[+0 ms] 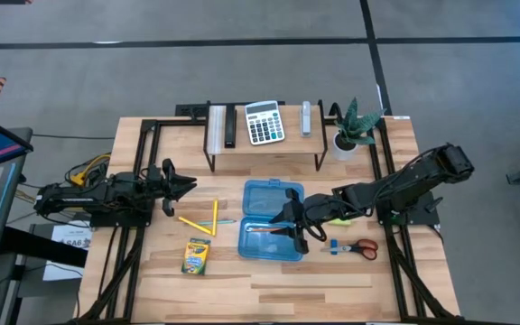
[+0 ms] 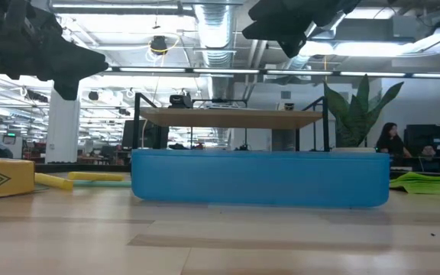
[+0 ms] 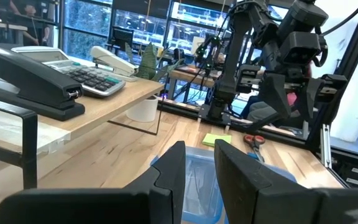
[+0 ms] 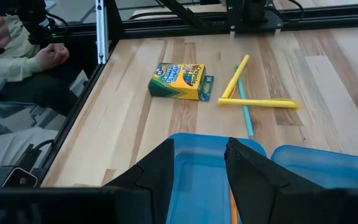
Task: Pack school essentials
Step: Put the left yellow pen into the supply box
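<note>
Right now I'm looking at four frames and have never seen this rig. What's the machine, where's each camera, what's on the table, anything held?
Two dark robot arms work at a wooden table.

Views: one from overhead, one level with the tabletop, and one on each wrist, looking past that arm's fingers.

The left hand waits at the table's left, fingers nearly together, empty. The right hand hangs over the open blue box with a gap between its fingers; I see nothing held.

On the table: yellow pencils, a crayon box, red-handled scissors and a green sticky-note pad. A raised shelf holds a calculator, and a potted plant stands beside it.
</note>
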Robot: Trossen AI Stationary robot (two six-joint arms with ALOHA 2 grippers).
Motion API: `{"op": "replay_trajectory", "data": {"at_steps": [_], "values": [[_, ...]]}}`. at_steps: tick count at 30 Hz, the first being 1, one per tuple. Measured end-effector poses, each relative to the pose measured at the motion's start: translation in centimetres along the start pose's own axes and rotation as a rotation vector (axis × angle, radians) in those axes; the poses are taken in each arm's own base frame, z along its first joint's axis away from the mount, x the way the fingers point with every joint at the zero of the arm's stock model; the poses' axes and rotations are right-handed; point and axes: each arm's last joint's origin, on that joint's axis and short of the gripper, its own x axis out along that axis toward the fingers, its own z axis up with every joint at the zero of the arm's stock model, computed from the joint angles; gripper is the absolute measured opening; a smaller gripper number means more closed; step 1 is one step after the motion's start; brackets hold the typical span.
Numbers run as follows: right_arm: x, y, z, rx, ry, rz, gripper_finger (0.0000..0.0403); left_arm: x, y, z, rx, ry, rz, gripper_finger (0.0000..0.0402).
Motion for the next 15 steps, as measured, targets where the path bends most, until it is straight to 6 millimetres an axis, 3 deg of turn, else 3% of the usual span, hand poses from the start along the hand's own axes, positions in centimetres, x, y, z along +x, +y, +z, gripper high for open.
{"op": "replay_trajectory", "data": {"at_steps": [15], "values": [[0.01, -0.01, -0.08, -0.016, 0.008, -0.001, 0.0163, -0.08, -0.45, 0.11, 0.058, 0.033, -0.144, 0.0073]]}}
